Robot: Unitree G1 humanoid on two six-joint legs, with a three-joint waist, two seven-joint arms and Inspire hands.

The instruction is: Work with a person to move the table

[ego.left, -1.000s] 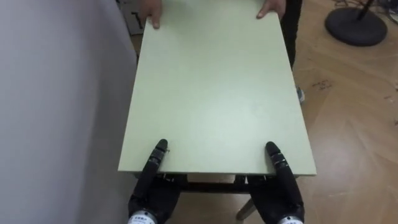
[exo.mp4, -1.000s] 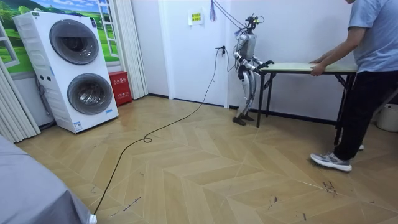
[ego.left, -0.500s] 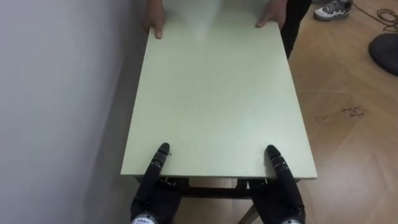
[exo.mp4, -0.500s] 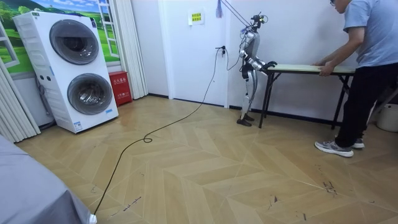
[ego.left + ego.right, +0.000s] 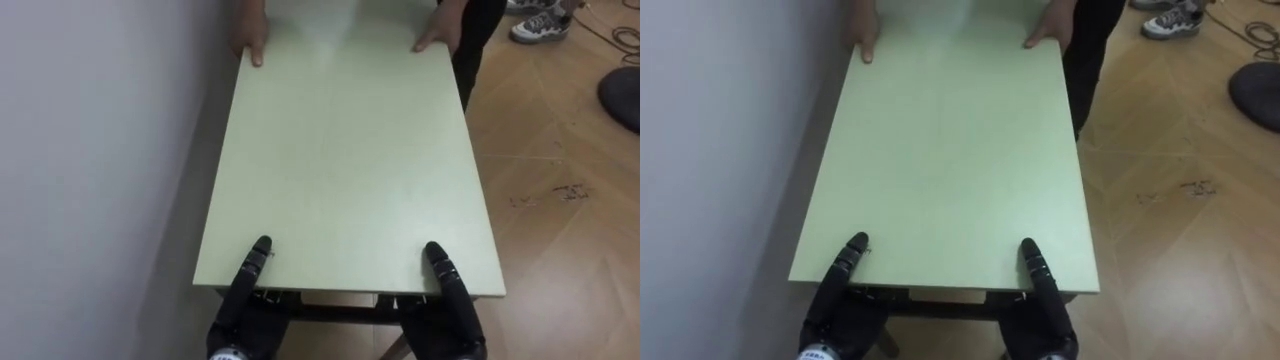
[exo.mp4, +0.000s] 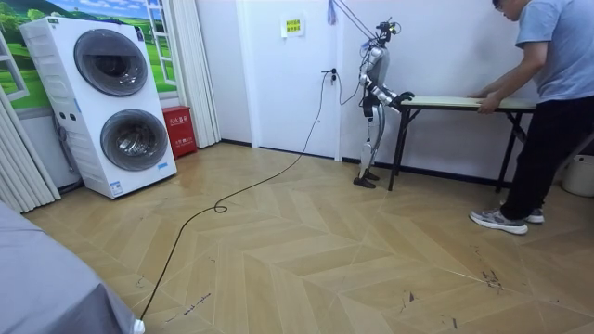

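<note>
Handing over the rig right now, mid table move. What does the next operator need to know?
Left hand and right hand are at the near short edge of the table, one by each corner; their grip cannot be judged.
The person's hands are on the long sides, toward the far end. The table runs along the wall on the robot's left.
Done: both ends manned.
Left: carry it with the person; whether it is lifted is unclear.

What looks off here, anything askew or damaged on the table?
Nothing stands out. The table sits level beside the wall, with the left hand and right hand at its near edge and the person's hands on the long sides, toward the far end. No damage is visible.
</note>
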